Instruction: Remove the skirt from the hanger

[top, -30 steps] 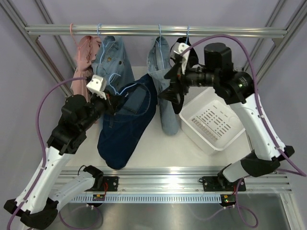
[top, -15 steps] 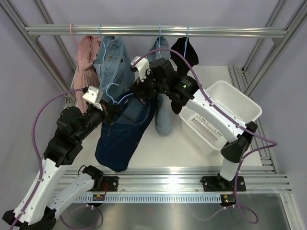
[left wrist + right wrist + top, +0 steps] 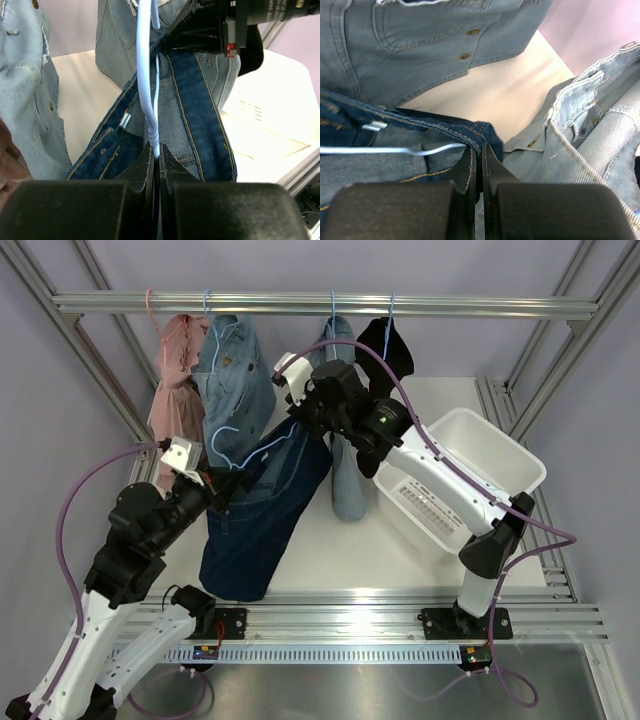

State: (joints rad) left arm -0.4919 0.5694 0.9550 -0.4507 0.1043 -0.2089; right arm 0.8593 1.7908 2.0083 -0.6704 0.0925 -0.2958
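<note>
Between my two arms, above the white counter (image 3: 345, 552), the dark blue denim skirt (image 3: 262, 508) hangs from its pale blue wire hanger (image 3: 145, 75). My left end effector (image 3: 157, 152) is clamped tight on the hanger's wire, I judge to keep the frame steady while the cloth is worked free. My right end effector (image 3: 476, 150) is closed on the skirt's stitched waistband edge, apparently placed to draw the denim off the wire. No brand or lettering is legible on the skirt; a small red tag (image 3: 230, 48) on my right arm is too small to read.
</note>
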